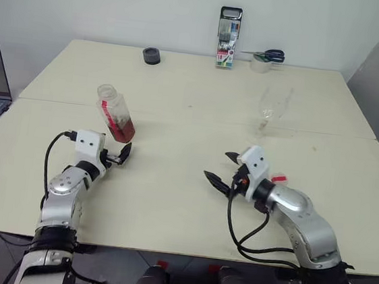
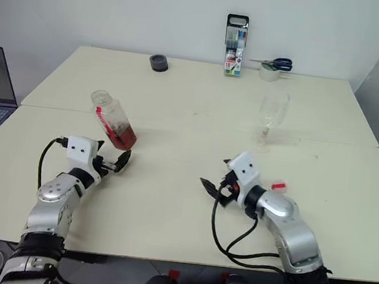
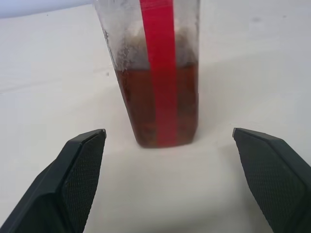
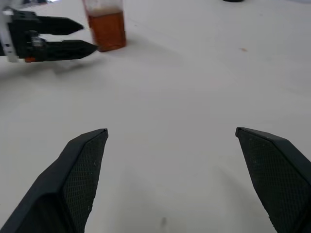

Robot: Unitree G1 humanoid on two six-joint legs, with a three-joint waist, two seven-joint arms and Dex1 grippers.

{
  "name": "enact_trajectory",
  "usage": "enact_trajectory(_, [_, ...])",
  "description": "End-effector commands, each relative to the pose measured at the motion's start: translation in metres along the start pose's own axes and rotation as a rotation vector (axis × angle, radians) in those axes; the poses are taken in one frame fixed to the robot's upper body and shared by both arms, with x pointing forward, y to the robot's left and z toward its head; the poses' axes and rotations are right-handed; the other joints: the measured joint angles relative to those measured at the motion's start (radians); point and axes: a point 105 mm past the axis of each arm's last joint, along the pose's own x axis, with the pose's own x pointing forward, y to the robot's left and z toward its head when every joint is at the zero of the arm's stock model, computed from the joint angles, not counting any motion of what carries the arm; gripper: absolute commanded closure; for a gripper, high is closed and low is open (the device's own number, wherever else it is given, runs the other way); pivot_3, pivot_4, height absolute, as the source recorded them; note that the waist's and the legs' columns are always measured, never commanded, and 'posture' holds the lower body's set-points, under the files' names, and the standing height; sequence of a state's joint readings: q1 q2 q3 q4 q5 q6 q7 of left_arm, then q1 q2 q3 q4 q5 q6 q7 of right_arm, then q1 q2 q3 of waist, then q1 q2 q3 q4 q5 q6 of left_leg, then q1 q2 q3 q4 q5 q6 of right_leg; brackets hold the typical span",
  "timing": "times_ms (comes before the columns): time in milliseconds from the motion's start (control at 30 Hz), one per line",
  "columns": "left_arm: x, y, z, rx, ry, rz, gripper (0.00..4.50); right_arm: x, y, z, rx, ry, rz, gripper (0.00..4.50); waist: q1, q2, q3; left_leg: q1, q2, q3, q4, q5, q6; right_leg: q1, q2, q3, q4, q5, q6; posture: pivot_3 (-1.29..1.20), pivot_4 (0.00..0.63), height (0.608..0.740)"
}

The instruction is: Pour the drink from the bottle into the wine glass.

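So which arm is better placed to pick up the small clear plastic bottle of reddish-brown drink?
Probably the left. Its open claw sits just short of the small clear plastic bottle, pointing at it. The right claw, also open, is much farther away, over bare table.

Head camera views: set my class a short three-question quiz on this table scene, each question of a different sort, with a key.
1. True or false: the bottle stands on the table just beyond the left gripper, with no cap on it.
2. Which thing stands nearest the right gripper? A) the wine glass B) the marker pack C) the scissors
3. Fill in: the drink in the bottle is ____ in colour.

Key:
1. True; its fingers stand open, the bottle not between them.
2. A
3. Reddish-brown
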State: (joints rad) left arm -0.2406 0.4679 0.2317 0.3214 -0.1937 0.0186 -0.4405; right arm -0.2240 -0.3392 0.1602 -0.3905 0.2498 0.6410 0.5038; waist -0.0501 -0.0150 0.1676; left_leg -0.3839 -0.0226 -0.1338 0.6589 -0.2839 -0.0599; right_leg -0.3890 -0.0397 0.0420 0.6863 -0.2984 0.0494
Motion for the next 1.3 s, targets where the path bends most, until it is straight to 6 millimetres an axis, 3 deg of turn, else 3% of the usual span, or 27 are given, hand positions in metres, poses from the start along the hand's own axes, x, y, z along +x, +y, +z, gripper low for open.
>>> enact_trajectory(33, [-0.010,-0.004,0.013,0.031,-0.039,-0.033,0.03,-0.014,-0.014,0.006,-0.010,-0.031,-0.091,0.00,0.000,0.000,0.000,0.000,0.000,0.000,0.000,0.000,0.000,0.000,0.000,0.000,0.000,0.000,0.000,0.00,0.150,0.740])
enact_trajectory(200, [-0.029,-0.035,0.015,0.023,-0.041,-0.219,0.03,-0.021,-0.048,-0.002,0.022,-0.050,-0.318,0.00,0.000,0.000,0.000,0.000,0.001,0.001,0.000,0.000,0.000,0.001,0.001,0.000,-0.001,0.000,0.000,0.00,0.150,0.740])
enact_trajectory(333, [-0.043,-0.066,0.030,0.089,-0.059,-0.442,0.03,-0.018,-0.083,0.009,0.063,-0.155,-0.522,0.00,0.001,0.001,0.001,0.001,0.001,0.001,-0.001,0.000,0.000,0.001,0.002,0.000,-0.001,0.000,0.000,0.00,0.150,0.740])
enact_trajectory(600, [-0.037,-0.078,0.061,0.112,-0.093,-0.635,0.03,0.007,-0.132,0.010,0.174,-0.202,-0.595,0.00,-0.004,0.002,0.001,0.002,0.001,0.005,-0.003,0.000,0.000,0.001,0.003,0.000,-0.002,0.000,0.000,0.00,0.150,0.740])
enact_trajectory(833, [-0.039,-0.094,0.075,0.162,-0.117,-0.764,0.03,0.032,-0.154,0.015,0.194,-0.225,-0.580,0.00,-0.011,0.003,0.002,0.004,0.001,0.010,-0.010,0.000,0.000,0.000,0.002,0.002,-0.004,0.000,0.000,0.00,0.150,0.740])
enact_trajectory(1033, [-0.042,-0.103,0.087,0.206,-0.131,-0.848,0.03,0.048,-0.159,0.019,0.201,-0.231,-0.547,0.00,-0.017,0.003,0.002,0.004,0.002,0.011,-0.012,0.001,0.000,-0.001,0.002,0.002,-0.005,0.000,-0.001,0.00,0.150,0.740])
enact_trajectory(1133, [-0.040,-0.104,0.093,0.218,-0.142,-0.854,0.00,0.052,-0.162,0.019,0.200,-0.230,-0.547,0.61,-0.018,0.003,0.002,0.004,0.001,0.011,-0.012,0.001,0.000,-0.001,0.002,0.003,-0.005,0.000,-0.001,0.00,0.150,0.740])
enact_trajectory(1300, [-0.038,-0.104,0.097,0.226,-0.151,-0.850,0.00,0.055,-0.163,0.020,0.193,-0.231,-0.537,2.32,-0.023,0.003,0.002,0.004,0.001,0.011,-0.012,0.001,-0.001,-0.001,0.002,0.003,-0.005,0.000,-0.001,0.00,0.150,0.740])
